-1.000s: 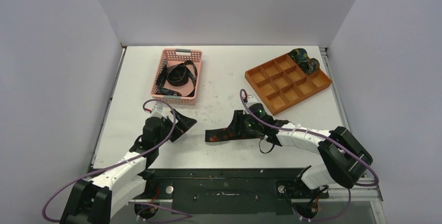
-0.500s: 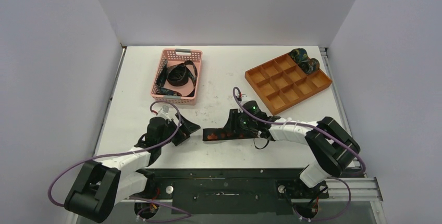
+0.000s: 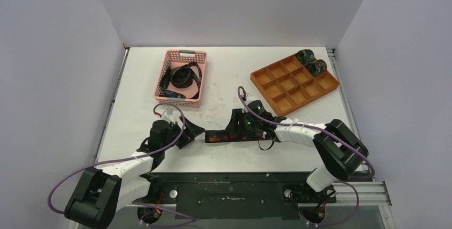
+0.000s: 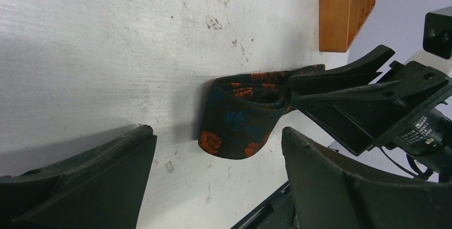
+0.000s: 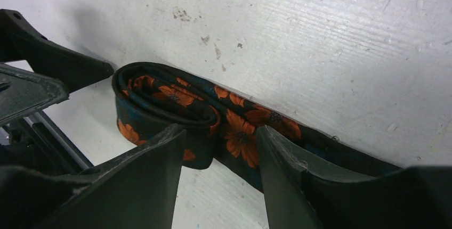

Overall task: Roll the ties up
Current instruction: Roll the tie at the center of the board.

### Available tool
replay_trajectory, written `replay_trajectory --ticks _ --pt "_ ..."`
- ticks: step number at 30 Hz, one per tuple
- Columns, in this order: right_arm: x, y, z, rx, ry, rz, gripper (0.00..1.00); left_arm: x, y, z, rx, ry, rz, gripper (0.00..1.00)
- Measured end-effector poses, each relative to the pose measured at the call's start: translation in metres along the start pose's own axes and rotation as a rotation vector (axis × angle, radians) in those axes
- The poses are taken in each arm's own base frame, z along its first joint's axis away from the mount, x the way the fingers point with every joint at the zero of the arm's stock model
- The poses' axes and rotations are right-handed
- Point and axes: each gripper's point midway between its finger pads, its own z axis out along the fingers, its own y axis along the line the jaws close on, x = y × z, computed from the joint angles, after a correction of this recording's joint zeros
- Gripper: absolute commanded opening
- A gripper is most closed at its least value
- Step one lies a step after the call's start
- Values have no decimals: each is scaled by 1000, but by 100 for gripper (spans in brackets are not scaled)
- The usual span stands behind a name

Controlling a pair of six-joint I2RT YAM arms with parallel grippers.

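A dark tie point(image 3: 219, 136) with orange flowers lies on the white table between both grippers, its left end curled into a loose roll point(image 5: 160, 98). The left wrist view shows that rolled end point(image 4: 237, 120) just beyond my left gripper point(image 4: 216, 133), which is open and apart from it. My right gripper point(image 5: 216, 133) stands open over the tie just behind the roll, one finger on each side. More ties point(image 3: 181, 77) lie tangled in the pink basket point(image 3: 166, 60). Two rolled ties point(image 3: 312, 62) sit in the orange tray point(image 3: 288, 88).
The pink basket stands at the back left and the orange compartment tray at the back right. The table's near edge and a black rail point(image 3: 229, 186) run just below the arms. The right gripper's body point(image 4: 373, 98) fills the right of the left wrist view.
The right gripper has shifted left with the tie, bringing the curled end closer to the left gripper. The left gripper has moved right and nearer the tie.
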Motion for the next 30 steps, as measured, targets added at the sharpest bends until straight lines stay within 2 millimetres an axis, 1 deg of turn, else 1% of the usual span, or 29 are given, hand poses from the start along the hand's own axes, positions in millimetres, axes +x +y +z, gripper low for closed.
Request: replay_trajectory --ticks 4,6,8,10,13,16,19,21,25,30 --pt "-8 13 -9 -28 -23 -15 43 -3 -3 -2 7 -14 7 86" --pt "-10 21 -10 -43 -25 -29 40 -4 -4 -2 9 -19 9 86" --pt "-7 27 -10 -56 -18 -43 39 -4 -3 -2 7 -21 9 86" --pt "-2 30 -9 -60 -5 -51 37 -4 -2 -2 3 -20 8 86" --pt "7 27 -4 -50 23 -53 36 -3 -1 -3 -1 -17 7 86" --pt "17 17 3 -17 59 -47 36 -2 0 -3 -7 -12 5 86" --pt "23 8 8 4 79 -40 35 -1 1 -3 -11 -10 4 86" --pt "24 4 10 12 85 -35 35 0 2 -2 -13 -7 4 86" --pt "22 3 11 6 84 -29 35 4 4 -2 -17 12 4 86" --pt "15 -3 15 -13 76 -2 35 11 1 1 -1 42 12 86"
